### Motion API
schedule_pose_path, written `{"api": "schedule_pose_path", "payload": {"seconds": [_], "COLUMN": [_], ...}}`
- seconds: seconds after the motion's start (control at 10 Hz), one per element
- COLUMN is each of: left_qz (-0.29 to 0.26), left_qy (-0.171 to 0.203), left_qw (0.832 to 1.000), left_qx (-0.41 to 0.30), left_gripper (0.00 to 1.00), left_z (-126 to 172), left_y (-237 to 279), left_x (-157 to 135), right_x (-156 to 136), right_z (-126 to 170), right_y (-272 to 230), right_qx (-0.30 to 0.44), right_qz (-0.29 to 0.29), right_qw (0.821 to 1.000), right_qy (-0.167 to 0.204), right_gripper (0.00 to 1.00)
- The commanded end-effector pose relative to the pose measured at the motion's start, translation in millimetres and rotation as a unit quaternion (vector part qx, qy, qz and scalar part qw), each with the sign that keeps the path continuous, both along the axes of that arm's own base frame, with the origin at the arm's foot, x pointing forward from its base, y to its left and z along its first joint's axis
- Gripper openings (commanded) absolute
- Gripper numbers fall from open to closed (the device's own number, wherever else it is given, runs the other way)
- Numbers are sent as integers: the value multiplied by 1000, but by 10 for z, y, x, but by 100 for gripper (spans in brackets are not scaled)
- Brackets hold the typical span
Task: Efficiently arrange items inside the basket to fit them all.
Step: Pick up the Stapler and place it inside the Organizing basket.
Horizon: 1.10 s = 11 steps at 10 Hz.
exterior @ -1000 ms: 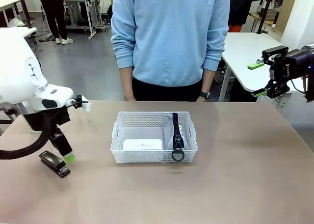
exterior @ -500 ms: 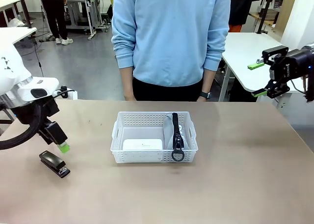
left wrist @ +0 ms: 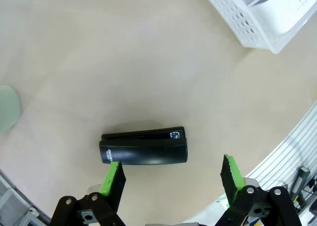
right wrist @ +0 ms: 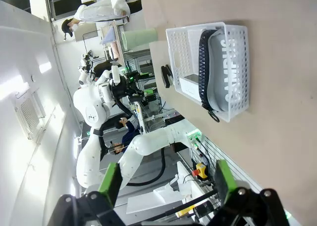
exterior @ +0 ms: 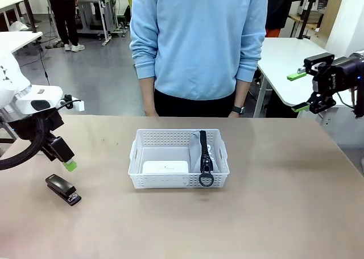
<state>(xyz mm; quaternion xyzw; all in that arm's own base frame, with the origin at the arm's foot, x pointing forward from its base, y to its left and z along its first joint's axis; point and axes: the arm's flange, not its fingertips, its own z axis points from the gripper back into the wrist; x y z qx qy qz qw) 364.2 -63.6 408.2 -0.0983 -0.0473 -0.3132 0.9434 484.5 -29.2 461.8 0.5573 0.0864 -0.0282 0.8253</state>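
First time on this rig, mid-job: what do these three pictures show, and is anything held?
Two white robot arms share a table with a person standing opposite. The front picture looks across the table from the robot's side; the other two come from cameras on each wrist, looking along its green-tipped fingers. The white basket holds a white box and a grey pouch. A black stapler lies on the table below the left gripper, a pale green cup nearby. The right gripper hangs raised at the side. Both are open, holding nothing.

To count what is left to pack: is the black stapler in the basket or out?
Out. The stapler lies on the table, left of the basket, apart from it.
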Motion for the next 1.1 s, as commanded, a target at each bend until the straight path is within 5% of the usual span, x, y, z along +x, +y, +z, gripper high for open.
{"api": "schedule_pose_path", "payload": {"seconds": [0.0,0.3,0.4,0.6,0.9,1.0], "left_qz": [7,0,-137,-396,-575,-654], "left_qy": [8,5,-12,-40,-15,13], "left_qw": [1000,1000,990,913,813,748], "left_qx": [-6,-2,15,85,86,113], "left_gripper": [100,100,100,100,100,100], "left_z": [12,-11,-68,-220,-224,-280], "left_y": [-12,-5,-11,78,278,341], "left_x": [-25,-9,-25,-109,-291,-376], "right_x": [-7,-7,-7,-7,-7,-7], "right_z": [27,27,27,27,27,27], "right_y": [-5,-5,-5,-5,-5,-5], "right_qx": [-4,-4,-4,-4,-4,-4], "right_qz": [5,5,5,5,5,5], "right_qw": [1000,1000,1000,1000,1000,1000], "right_qy": [-1,-1,-1,-1,-1,-1], "right_gripper": [100,100,100,100,100,100]}}
